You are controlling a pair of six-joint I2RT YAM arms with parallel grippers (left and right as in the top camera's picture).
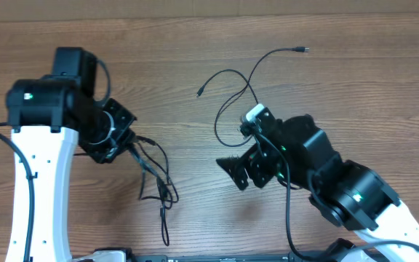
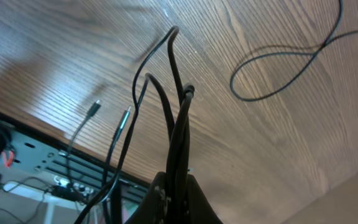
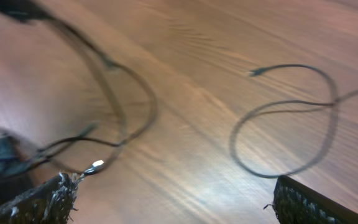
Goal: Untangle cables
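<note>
A tangled bunch of thin black cables point(image 1: 156, 173) hangs left of centre above the wooden table. My left gripper point(image 1: 127, 140) is shut on this bunch; in the left wrist view the jaws point(image 2: 178, 190) pinch several strands point(image 2: 176, 112) that rise from them. A separate looped cable point(image 1: 233, 102) lies at centre, with plug tips at the back. It also shows in the left wrist view point(image 2: 278, 68) and the right wrist view point(image 3: 278, 140). My right gripper point(image 1: 230, 172) is open and empty well above the table between the two; its fingers point(image 3: 173, 199) frame bare wood. The tangle point(image 3: 114, 112) shows blurred.
The wooden table point(image 1: 355, 87) fills the view. A silver plug tip point(image 3: 96, 165) lies near my right gripper's left finger. Two plug ends point(image 2: 94, 109) hang near the table's front edge, with a black rack below it point(image 2: 36, 162).
</note>
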